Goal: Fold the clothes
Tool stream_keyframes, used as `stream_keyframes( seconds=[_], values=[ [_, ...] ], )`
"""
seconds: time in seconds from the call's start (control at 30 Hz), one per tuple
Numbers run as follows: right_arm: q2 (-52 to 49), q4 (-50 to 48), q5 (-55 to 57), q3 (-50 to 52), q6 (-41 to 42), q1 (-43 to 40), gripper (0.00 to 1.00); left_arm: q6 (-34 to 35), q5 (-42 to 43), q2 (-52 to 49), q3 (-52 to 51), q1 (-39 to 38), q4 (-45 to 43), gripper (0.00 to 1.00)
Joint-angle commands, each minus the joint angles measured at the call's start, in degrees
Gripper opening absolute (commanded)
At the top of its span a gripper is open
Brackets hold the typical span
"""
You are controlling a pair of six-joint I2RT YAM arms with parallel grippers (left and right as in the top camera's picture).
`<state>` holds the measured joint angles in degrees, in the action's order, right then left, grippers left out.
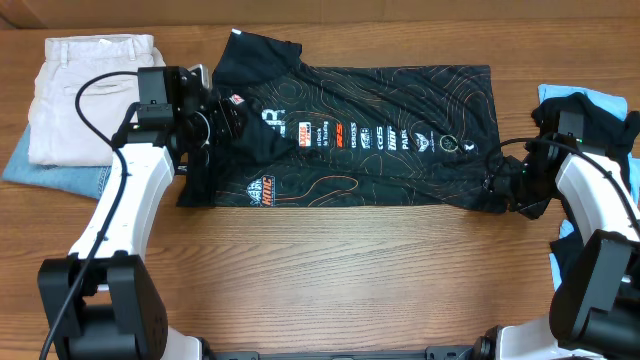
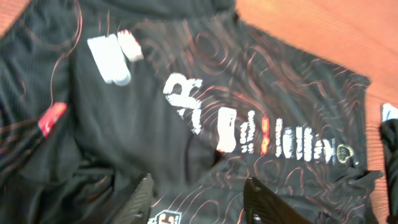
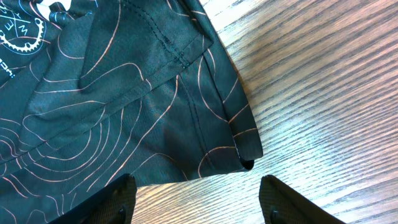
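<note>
**Shirt spread on desk, both hands partly open**

Desk (image 1: 330, 270): brown wood grain, biggest thing we see, fills the overhead view.

Black sports shirt (image 1: 400, 165): lies sideways across the far middle of the desk, mostly flat. Neck/sleeve end is twd our left, hem end twd our right. One sleeve pokes out at the far-left corner. Thin orange contour lines all over, w/ a row of white + coloured logos along the middle. Right near corner is bunched up a bit. Some wrinkles at the left end.

Beige trousers (image 1: 70, 100): folded, far-left corner of the desk, just beside the shirt's left end. We can't tell if they touch.

Blue jeans (image 1: 60, 175): under the trousers, sticking out on the near side.

Blue cloth (image 1: 600, 100): far-right edge, partly hidden behind the right arm.

Left hand (image 2: 202, 202): hangs over the shirt's left end near the big white letters. Fingers stand well apart w/ nothing gripped btwn them, only shirt fabric showing underneath.

Right hand (image 3: 202, 199): over the shirt's right near corner. Fingers partly open, nothing held. Btwn them we see the hem edge and bare desk.
</note>
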<state>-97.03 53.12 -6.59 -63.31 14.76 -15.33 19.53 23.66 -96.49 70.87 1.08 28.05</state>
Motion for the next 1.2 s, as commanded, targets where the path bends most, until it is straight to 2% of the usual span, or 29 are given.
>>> stream_keyframes(
  seconds=[0.0, 0.1, 0.2, 0.27, 0.37, 0.5, 0.93, 1.0, 1.07, 1.1, 1.17],
  values=[
    [-0.46, -0.24, 0.55, 0.24, -0.02, -0.17, 0.67, -0.17, -2.16, -1.33, 0.22, -0.48, 3.50, 0.53],
    [-0.46, 0.33, 0.55, 0.24, -0.02, -0.17, 0.67, -0.26, -5.66, -1.33, 0.22, -0.46, 8.81, 0.54],
    [-0.46, 0.74, 2.21, 0.24, 0.20, -0.17, 0.68, -0.22, -13.97, -1.33, 0.17, -0.48, 17.11, 0.58],
    [-0.46, 0.15, 3.54, 0.24, 0.22, -0.17, 0.72, -0.24, -16.96, -1.36, -0.70, -0.48, 18.99, 0.59],
    [-0.46, -1.31, 3.98, 0.24, 0.22, -0.17, 0.77, -0.22, -20.52, -1.66, -2.84, -0.48, 18.51, 0.67],
    [-0.72, -2.84, 3.96, 0.26, 0.17, -0.17, 0.78, -0.22, -22.40, -2.56, -5.84, -0.46, 16.31, 0.76],
    [-6.64, -2.99, 3.06, 0.26, -0.04, -0.15, 0.75, -0.17, -23.89, -9.49, -7.56, -0.35, 15.43, 0.78],
    [-7.23, -3.54, 2.49, 0.26, -0.07, -0.15, 0.69, -0.20, -23.96, -10.60, -7.56, -0.35, 15.43, 0.78],
    [-7.34, -3.72, 2.38, 0.26, -0.07, -0.15, 0.53, -0.22, -24.20, -11.28, -7.63, -0.35, 15.43, 0.77],
    [-7.34, -3.69, 2.38, 0.26, -0.07, -0.15, 0.41, -0.20, -24.28, -11.54, -7.69, -0.35, 15.43, 0.77],
    [-7.34, -3.52, 2.43, 0.26, -0.07, -0.15, 0.32, -0.20, -24.28, -11.85, -7.74, -0.35, 15.39, 0.76]
  ],
)
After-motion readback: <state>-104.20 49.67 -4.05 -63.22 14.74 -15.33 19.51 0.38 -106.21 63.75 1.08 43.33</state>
